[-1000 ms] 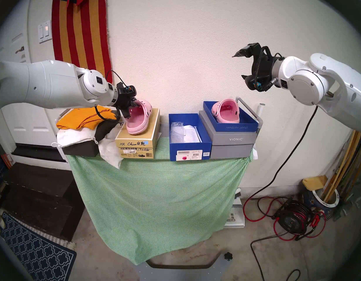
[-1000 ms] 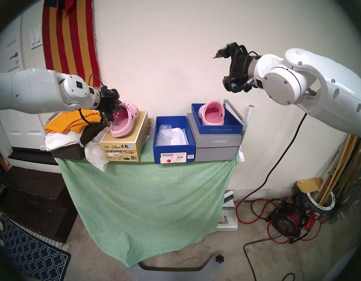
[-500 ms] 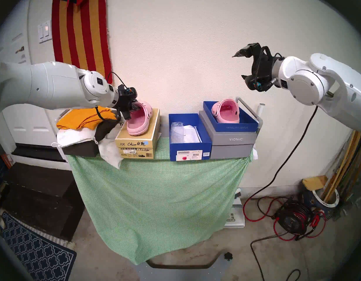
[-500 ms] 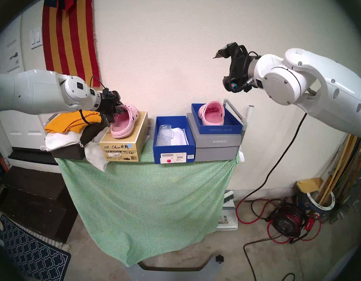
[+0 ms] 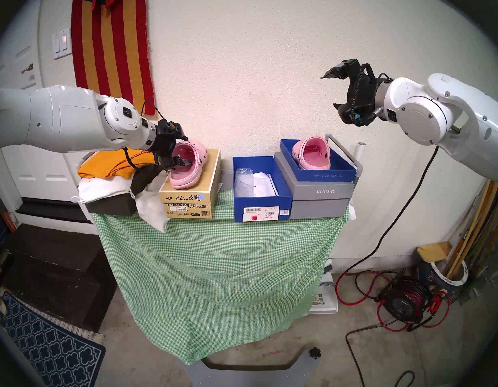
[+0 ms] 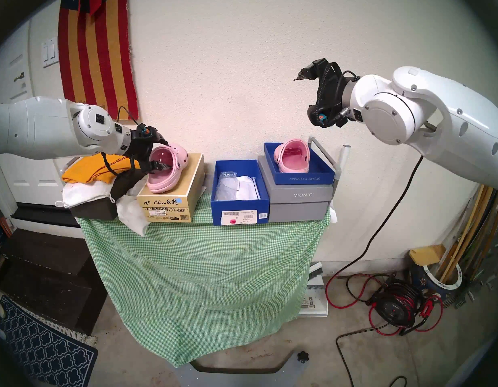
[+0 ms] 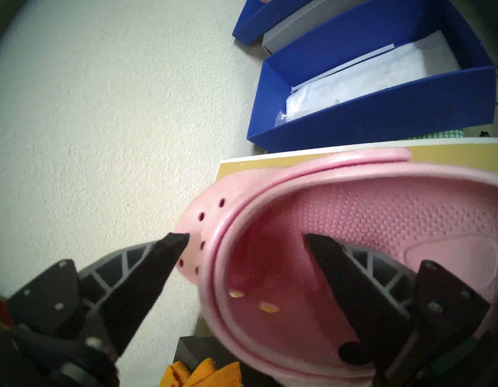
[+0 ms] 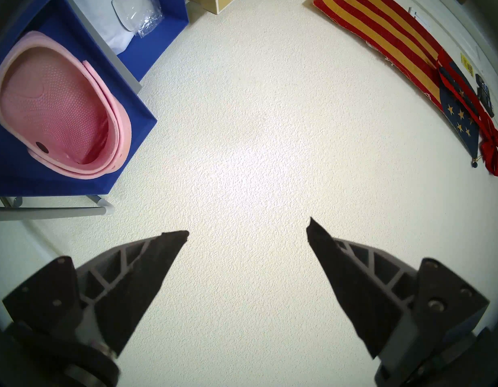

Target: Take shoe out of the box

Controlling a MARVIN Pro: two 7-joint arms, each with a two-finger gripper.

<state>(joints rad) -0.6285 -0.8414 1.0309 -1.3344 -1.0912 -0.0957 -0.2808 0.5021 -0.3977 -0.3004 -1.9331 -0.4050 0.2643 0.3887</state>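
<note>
The deep blue box (image 5: 261, 202) stands at the table's middle and holds only white paper and a plastic bag; it also shows in the left wrist view (image 7: 382, 118). One pink clog (image 5: 199, 152) rests on the gold box (image 5: 186, 199). My left gripper (image 5: 187, 151) is open and straddles the clog's upper, one finger inside the shoe and one outside over the toe (image 7: 247, 236). A second pink clog (image 5: 312, 153) sits in the shallow blue lid (image 5: 326, 175). My right gripper (image 5: 328, 91) is open and empty, high above that lid near the wall (image 8: 248, 227).
The lid lies on a grey Vionic box (image 5: 320, 193) at the right. An orange cloth (image 5: 108, 163), white bags and a dark box (image 5: 111, 205) crowd the table's left end. A green checked cloth (image 5: 214, 266) drapes the table. The wall is close behind.
My left gripper has opened and let go of the clog's upper. The clog has settled onto the gold box, slightly to the left. The right arm has not moved.
</note>
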